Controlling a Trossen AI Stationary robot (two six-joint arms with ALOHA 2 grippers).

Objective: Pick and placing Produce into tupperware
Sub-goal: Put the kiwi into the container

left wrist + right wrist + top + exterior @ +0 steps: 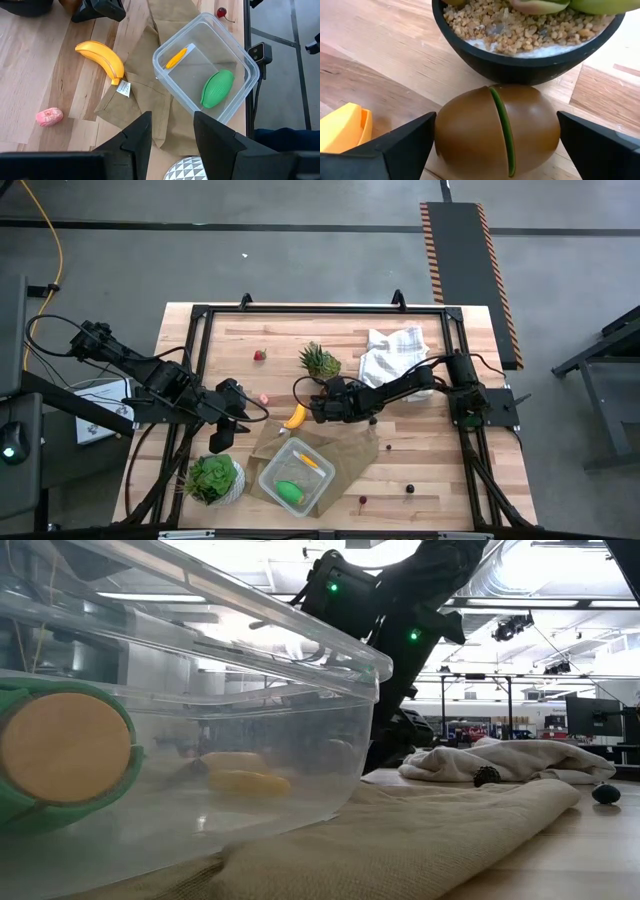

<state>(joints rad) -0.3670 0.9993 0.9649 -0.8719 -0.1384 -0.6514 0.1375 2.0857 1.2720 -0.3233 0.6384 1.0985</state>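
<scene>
Where brown cloth covers wooden table, tupperware rests.

Bright, even light on the wooden table from overhead, shadows short and soft beneath both arms. At table height the ceiling lamps blaze white around twelve o'clock, throwing streaks of glare along the rim of the tupperware; its clear wall smears everything behind it, and the green oval at nine o'clock sits huge and soft-edged. Left wrist view is crisp, banana casting a thin shadow. Right wrist view: brown kiwi sharp, with a soft sheen, pot behind slightly soft, wood beyond blurring.
</scene>
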